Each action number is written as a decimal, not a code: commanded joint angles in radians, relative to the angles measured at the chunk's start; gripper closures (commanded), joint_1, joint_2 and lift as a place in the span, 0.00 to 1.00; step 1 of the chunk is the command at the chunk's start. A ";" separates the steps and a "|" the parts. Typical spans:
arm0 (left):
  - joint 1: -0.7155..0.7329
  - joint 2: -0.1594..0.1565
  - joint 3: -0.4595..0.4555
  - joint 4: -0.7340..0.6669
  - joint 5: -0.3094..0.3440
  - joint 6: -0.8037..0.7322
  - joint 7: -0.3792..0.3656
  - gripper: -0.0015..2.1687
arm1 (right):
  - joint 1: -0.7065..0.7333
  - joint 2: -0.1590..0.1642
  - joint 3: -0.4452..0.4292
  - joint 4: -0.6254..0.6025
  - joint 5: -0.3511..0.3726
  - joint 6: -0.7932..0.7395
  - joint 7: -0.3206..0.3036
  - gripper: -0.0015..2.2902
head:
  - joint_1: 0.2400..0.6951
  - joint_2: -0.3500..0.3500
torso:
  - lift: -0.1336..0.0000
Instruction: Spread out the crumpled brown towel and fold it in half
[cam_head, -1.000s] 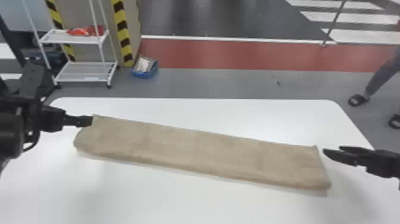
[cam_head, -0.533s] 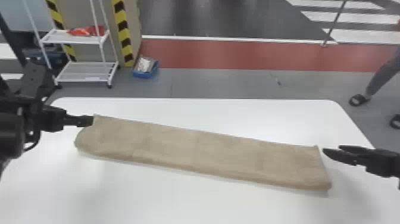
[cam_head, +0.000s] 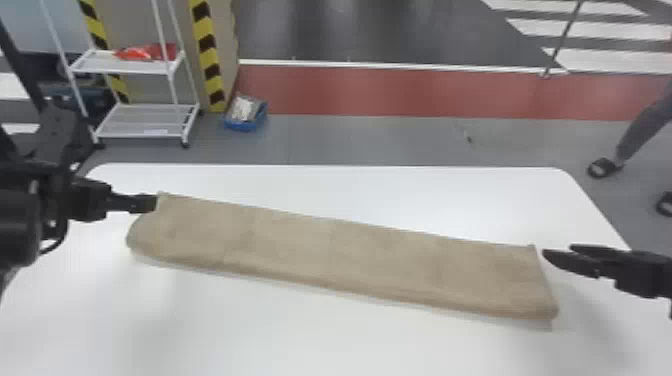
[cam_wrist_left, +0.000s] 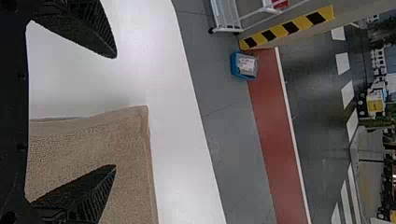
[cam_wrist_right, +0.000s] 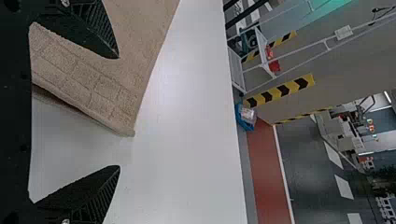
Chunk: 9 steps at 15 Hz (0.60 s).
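In the head view my left gripper (cam_head: 148, 203) is at the far left corner of the brown towel (cam_head: 340, 255), which lies as a long, flat folded strip slanting across the table. At the towel's right end, just beside its edge, is my right gripper (cam_head: 552, 255). The left wrist view has my left gripper (cam_wrist_left: 116, 112) open, with the towel's corner (cam_wrist_left: 135, 126) between and under its spread fingers. My right gripper (cam_wrist_right: 119, 112) is open too in the right wrist view, one finger over the towel (cam_wrist_right: 88, 79) and the other over bare table.
The white table (cam_head: 350, 345) extends around the towel on all sides. Beyond its far edge stand a white wire shelf (cam_head: 145, 120) and a blue bin (cam_head: 245, 114) on the floor. A person's leg shows at the far right.
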 joint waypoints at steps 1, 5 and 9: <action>0.000 0.000 0.000 0.002 -0.001 -0.001 0.000 0.02 | 0.000 0.001 0.000 0.000 0.000 0.000 0.000 0.01 | 1.00 0.42 | 0.07; 0.002 0.000 0.000 0.002 -0.001 -0.001 0.000 0.02 | 0.000 0.002 0.002 0.000 0.000 0.000 0.000 0.01 | 1.00 0.42 | 0.07; 0.002 0.000 0.000 0.005 -0.004 -0.004 -0.008 0.02 | 0.000 0.002 0.002 0.006 0.000 -0.009 -0.003 0.01 | 1.00 0.42 | 0.07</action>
